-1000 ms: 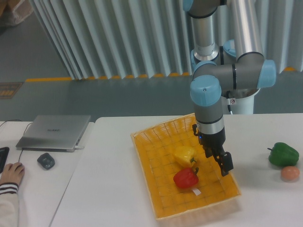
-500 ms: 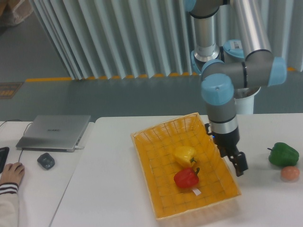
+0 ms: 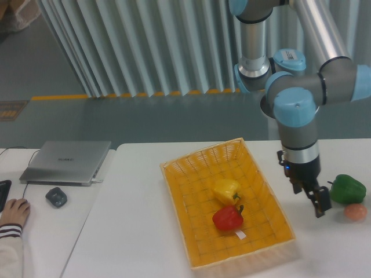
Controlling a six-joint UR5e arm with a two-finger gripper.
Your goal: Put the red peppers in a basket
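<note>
The red pepper lies inside the yellow-orange woven basket, near its middle, with its dark stem pointing up and right. It rests just in front of a yellow pepper. My gripper hangs to the right of the basket, outside its rim and over the white table. Nothing is held between its fingers. The fingers are open.
A green pepper and a small orange-red round fruit sit on the table just right of the gripper. A closed laptop, a dark mouse and a person's hand are on the left table.
The gripper has moved to the right, from above the basket's right side to outside its rim near the green pepper. The red pepper stayed still in the basket.
</note>
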